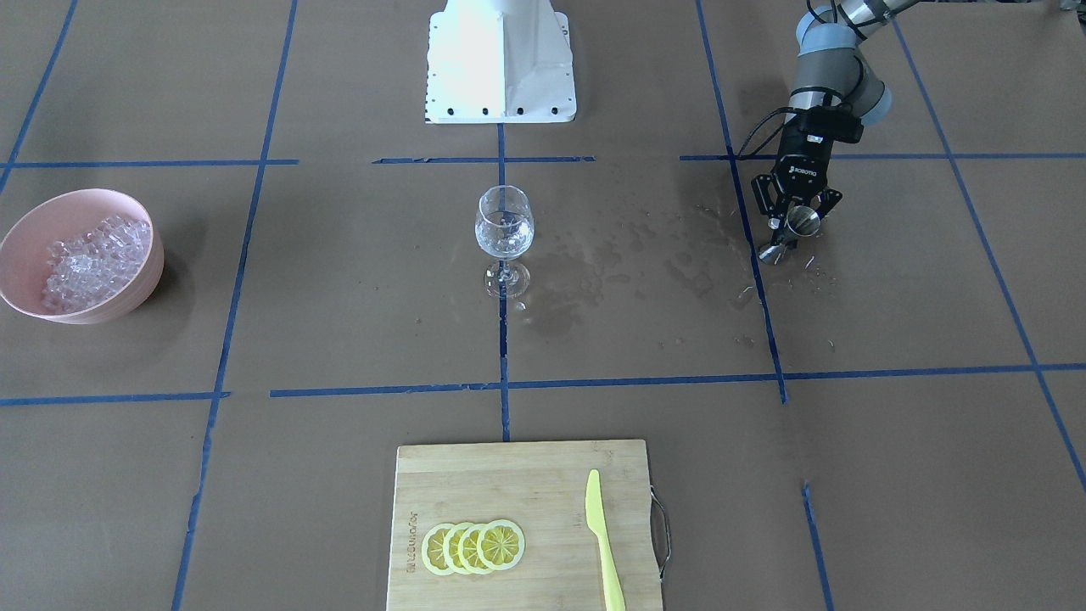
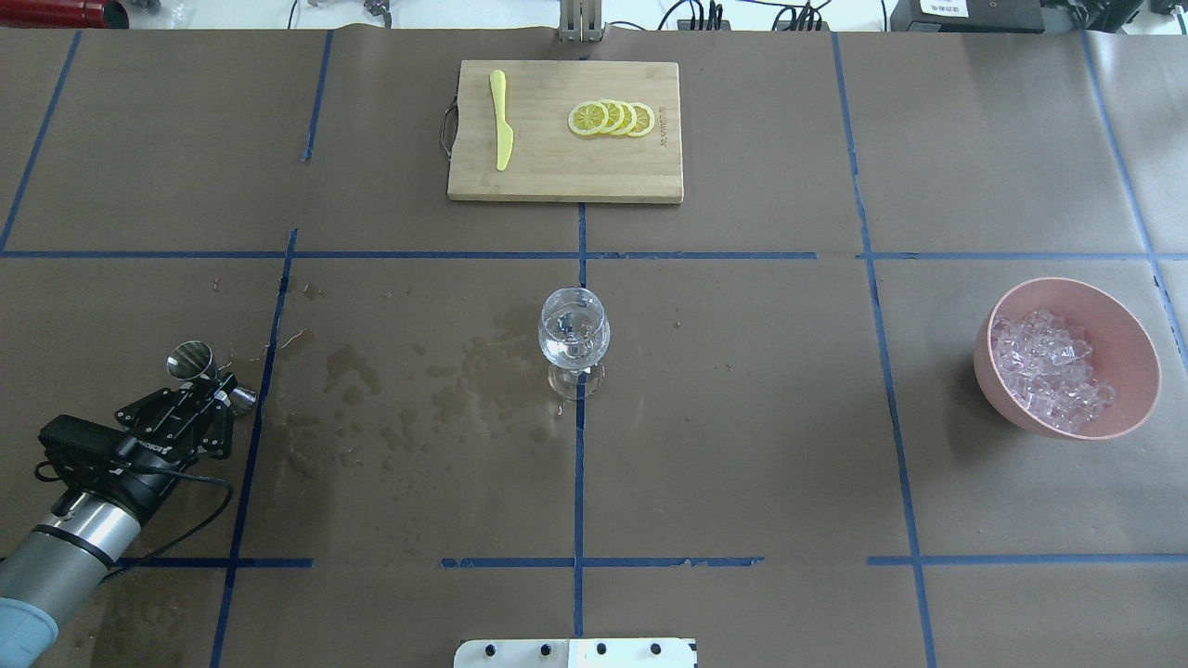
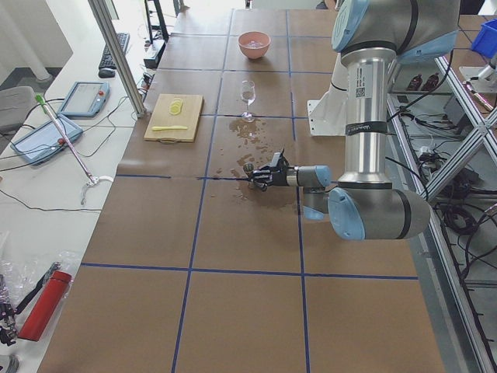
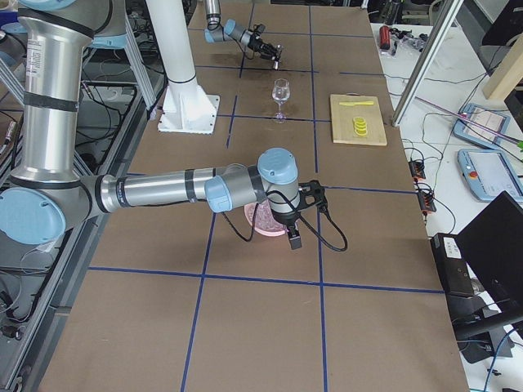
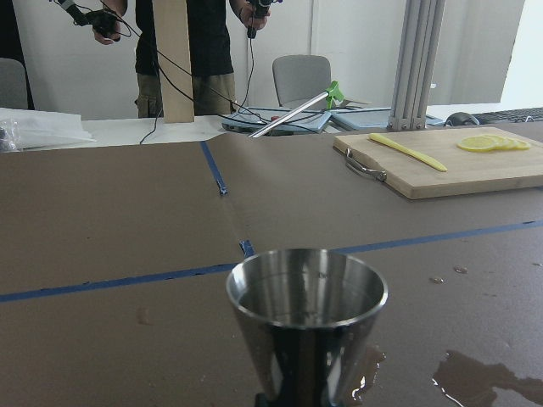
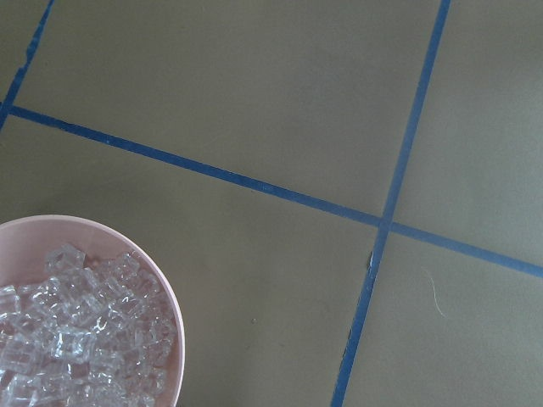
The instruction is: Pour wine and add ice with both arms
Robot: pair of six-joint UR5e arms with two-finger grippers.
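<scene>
At 9 o'clock on the counter (image 2: pixel 742 445), the left gripper (image 2: pixel 223 385) has its jaws clamped around the waist of a steel jigger (image 2: pixel 190 360), held upright. From there toward the wine glass (image 2: pixel 574 334) at dead centre, the paper is blotched with wet patches (image 2: pixel 464 371).

First worry, I'd say: another trip across drips more. That stemmed glass has clear liquid in it, and one nudge high on it would tip it over.

On to 3 o'clock: the ice (image 2: pixel 1049 371) sits heaped in the pink bowl (image 2: pixel 1118 320), well apart from the glass. The right gripper (image 4: pixel 294 240) hangs over that bowl in the side view; its jaws are wide open. Its wrist camera has the heap at 7 o'clock, so I'd judge the jaws aren't centred over the cubes. They're small and slick: an off-centre pinch could squirt one out or clip the rim.
</scene>
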